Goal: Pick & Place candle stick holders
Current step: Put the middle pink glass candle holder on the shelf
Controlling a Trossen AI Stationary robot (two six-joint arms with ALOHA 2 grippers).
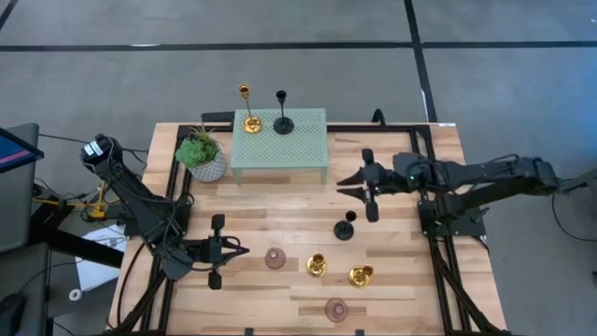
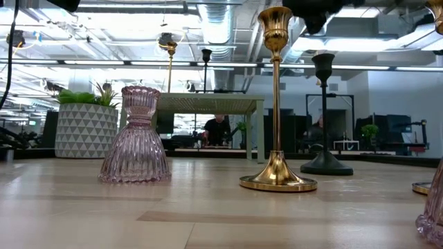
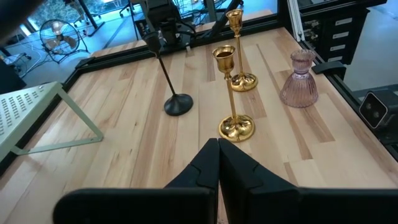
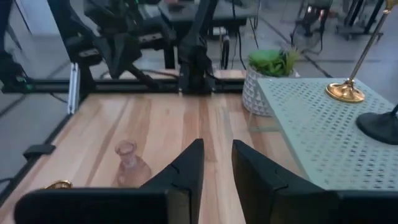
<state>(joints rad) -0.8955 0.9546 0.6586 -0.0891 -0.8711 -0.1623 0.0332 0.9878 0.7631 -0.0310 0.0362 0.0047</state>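
From the right wrist view, the right gripper [image 4: 216, 163] hangs over the wooden table [image 4: 155, 124], its two dark fingers [image 4: 186, 165] a little apart with nothing between them. Just ahead to one side stands a pink holder [image 4: 129, 163], with what may be a gold base [image 4: 59, 185] near it. On the other side lies a pale green perforated stand [image 4: 311, 127] carrying a gold holder [image 4: 348, 87] and a black base [image 4: 380, 127]. A potted plant [image 4: 267, 78] stands beside it.

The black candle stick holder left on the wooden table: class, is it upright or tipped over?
Upright. The black candle stick holder rests flat on its round base, stem rising, in the left wrist and low views.
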